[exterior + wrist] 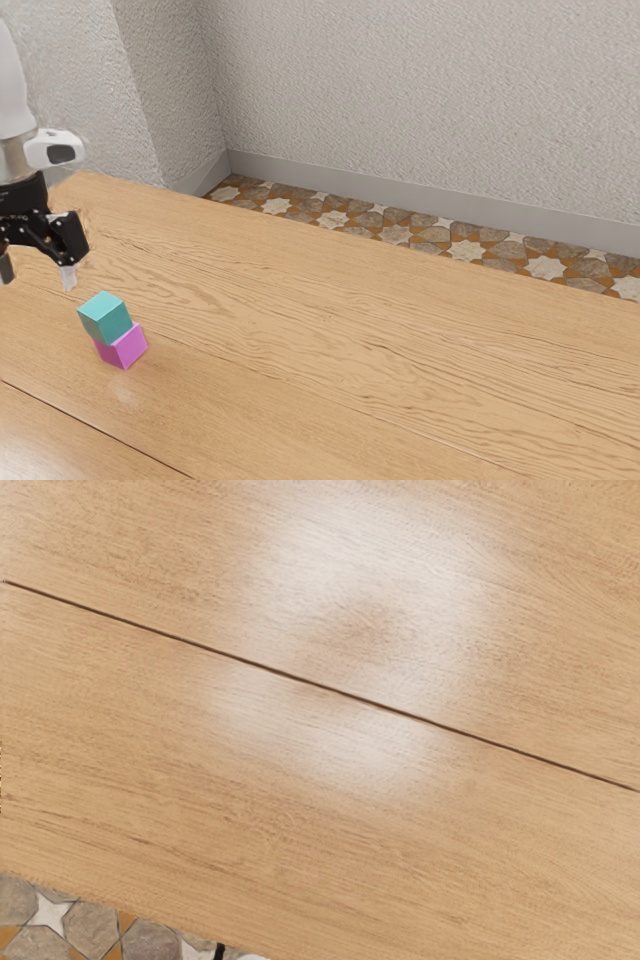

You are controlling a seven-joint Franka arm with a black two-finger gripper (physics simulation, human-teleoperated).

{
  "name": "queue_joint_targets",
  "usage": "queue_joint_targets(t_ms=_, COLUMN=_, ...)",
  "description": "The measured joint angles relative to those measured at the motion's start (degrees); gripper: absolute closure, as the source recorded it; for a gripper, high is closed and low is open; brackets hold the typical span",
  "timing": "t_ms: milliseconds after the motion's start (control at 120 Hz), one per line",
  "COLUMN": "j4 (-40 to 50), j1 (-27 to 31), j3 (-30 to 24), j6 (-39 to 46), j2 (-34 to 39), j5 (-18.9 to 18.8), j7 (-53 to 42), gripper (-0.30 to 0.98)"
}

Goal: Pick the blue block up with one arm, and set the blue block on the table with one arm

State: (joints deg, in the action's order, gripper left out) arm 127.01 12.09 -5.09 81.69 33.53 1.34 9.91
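Observation:
The black gripper is at the exterior view's left edge, above the table, its two fingers wide apart with nothing between them. The teal-blue block rests on top of a magenta block, which stands on the wood. Both blocks are a short way from the gripper, lower and toward the exterior view's right. In the wrist view, the hand faces bare tabletop.
A dark seam crosses the wooden top. Beyond the table's far edge lies a patterned stone floor, with a pale textured wall behind it. Floor tiles show past the table edge in the wrist view.

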Motion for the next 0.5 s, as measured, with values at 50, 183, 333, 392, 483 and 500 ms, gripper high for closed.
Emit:
queue_joint_targets(t_ms=50, j4=3.50, j1=-5.94, j3=6.54, j6=2.24, j2=3.94, j5=-2.55, j7=1.40, gripper=0.00)
queue_joint_targets(t_ms=183, j4=17.60, j1=-7.88, j3=12.87, j6=11.00, j2=12.63, j5=-6.90, j7=3.76, gripper=0.00)
queue_joint_targets(t_ms=333, j4=22.30, j1=-4.62, j3=14.59, j6=19.40, j2=11.33, j5=-13.02, j7=7.96, gripper=0.00)
queue_joint_targets(t_ms=392, j4=22.30, j1=-6.25, j3=15.98, j6=22.20, j2=9.13, j5=-16.69, j7=8.96, gripper=0.00)
queue_joint_targets(t_ms=483, j4=20.93, j1=-12.95, j3=26.16, j6=26.91, j2=4.38, j5=-21.99, j7=7.27, gripper=0.00)
queue_joint_targets(t_ms=500, j4=20.58, j1=-13.79, j3=27.54, j6=27.62, j2=3.65, j5=-22.60, j7=6.83, gripper=0.00)
